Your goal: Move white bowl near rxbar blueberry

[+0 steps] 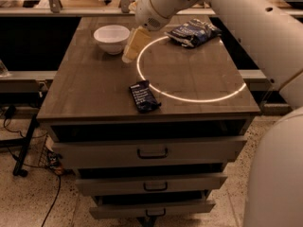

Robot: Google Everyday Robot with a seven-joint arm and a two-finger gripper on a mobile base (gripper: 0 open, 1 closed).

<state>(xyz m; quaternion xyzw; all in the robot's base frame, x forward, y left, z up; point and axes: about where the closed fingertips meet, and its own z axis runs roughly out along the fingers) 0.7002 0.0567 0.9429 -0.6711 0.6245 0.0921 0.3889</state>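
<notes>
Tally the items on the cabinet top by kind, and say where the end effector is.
Bowls: 1 (white bowl)
Bars: 1 (rxbar blueberry)
Snack bags: 1 (dark blue snack bag)
Total: 3
The end effector is close beside the white bowl.

Warm, dim light falls from above on a wooden table (pixel 94 89), its top carrying a bright ring of reflected light (pixel 189 100). The gripper (pixel 129 51), hanging just beside a glossy white bowl (pixel 111 38), takes a yellowish cast. Gaps between the drawers (pixel 151 150) and the background lie in deep shadow.
</notes>
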